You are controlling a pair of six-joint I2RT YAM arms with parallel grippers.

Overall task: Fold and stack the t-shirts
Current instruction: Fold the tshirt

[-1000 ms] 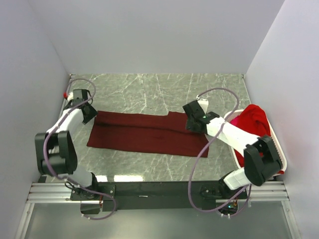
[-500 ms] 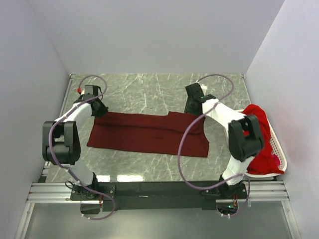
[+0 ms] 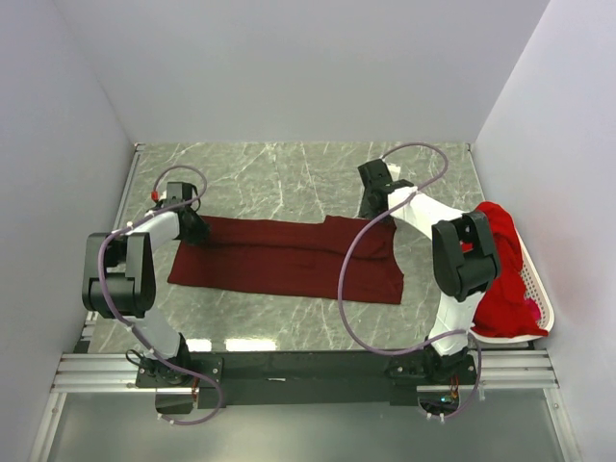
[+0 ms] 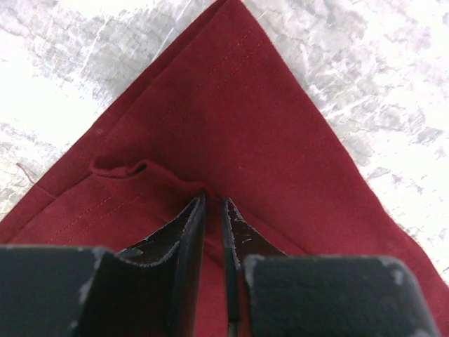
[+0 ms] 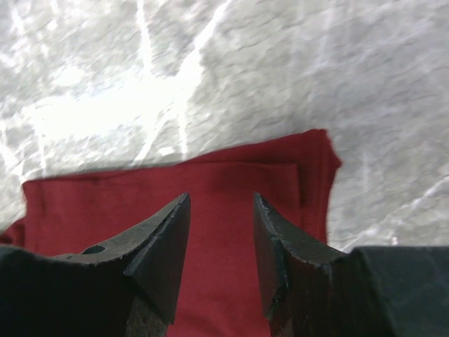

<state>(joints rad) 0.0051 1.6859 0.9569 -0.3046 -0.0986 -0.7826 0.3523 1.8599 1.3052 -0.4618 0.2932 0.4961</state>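
Maroon t-shirt [image 3: 289,258] lies folded in a long band across the marble table [image 3: 289,178]. Left arm [image 3: 144,231] reaches to its far left corner, where the left gripper [image 4: 213,202] pinches a cloth ridge. Right arm [image 3: 423,210] stretches to the far right corner, with the right gripper [image 5: 221,200] spread above it. White basket [image 3: 541,310] holds red t-shirts [image 3: 496,279].

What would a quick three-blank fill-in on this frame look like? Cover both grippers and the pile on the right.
1. The left gripper is ______ on a fold of the maroon shirt, near its far left corner.
2. The right gripper is over the shirt's far right corner with its jaws ______.
3. The red shirts are heaped in the white ______ at the table's right edge.

Missing words: shut; open; basket.
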